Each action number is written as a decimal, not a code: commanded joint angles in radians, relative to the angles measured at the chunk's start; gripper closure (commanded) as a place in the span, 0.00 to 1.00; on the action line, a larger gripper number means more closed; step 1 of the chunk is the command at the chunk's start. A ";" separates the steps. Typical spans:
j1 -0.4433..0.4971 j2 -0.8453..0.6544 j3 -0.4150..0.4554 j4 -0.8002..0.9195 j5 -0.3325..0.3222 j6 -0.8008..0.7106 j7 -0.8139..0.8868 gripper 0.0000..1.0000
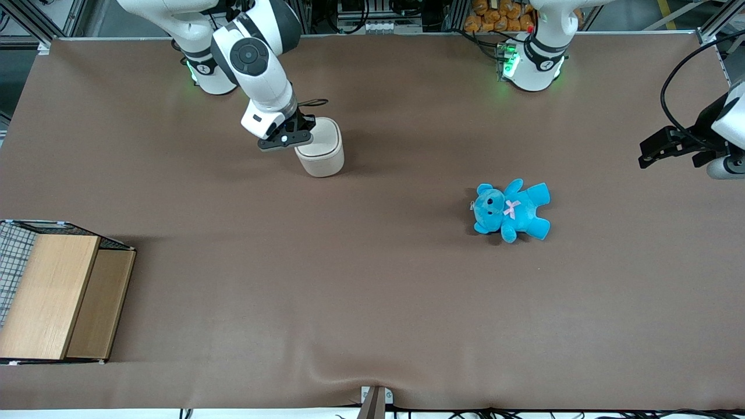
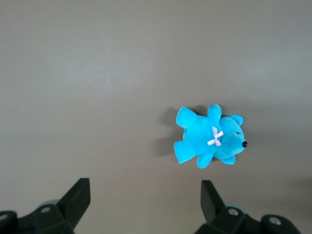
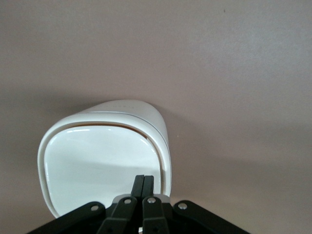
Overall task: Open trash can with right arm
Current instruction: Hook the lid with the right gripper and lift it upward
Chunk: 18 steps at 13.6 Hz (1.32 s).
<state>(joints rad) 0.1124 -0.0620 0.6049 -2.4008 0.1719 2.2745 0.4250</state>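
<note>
The off-white trash can stands on the brown table near the working arm's base, its lid lying almost flat with a thin dark slit along one edge. My right gripper hovers right over the lid's edge, at the side toward the arm's base. Its two black fingers are pressed together, shut on nothing, with their tips over the lid near its rim. The can's rounded body shows below the lid.
A blue teddy lies on the table toward the parked arm's end, also seen as the teddy from the parked wrist. A wooden box with a wire mesh side sits at the working arm's end, nearer the front camera.
</note>
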 commanded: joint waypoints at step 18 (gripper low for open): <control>0.013 0.037 0.003 -0.002 0.008 0.013 0.049 1.00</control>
<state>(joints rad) 0.1164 -0.0236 0.6052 -2.4195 0.1729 2.3327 0.4412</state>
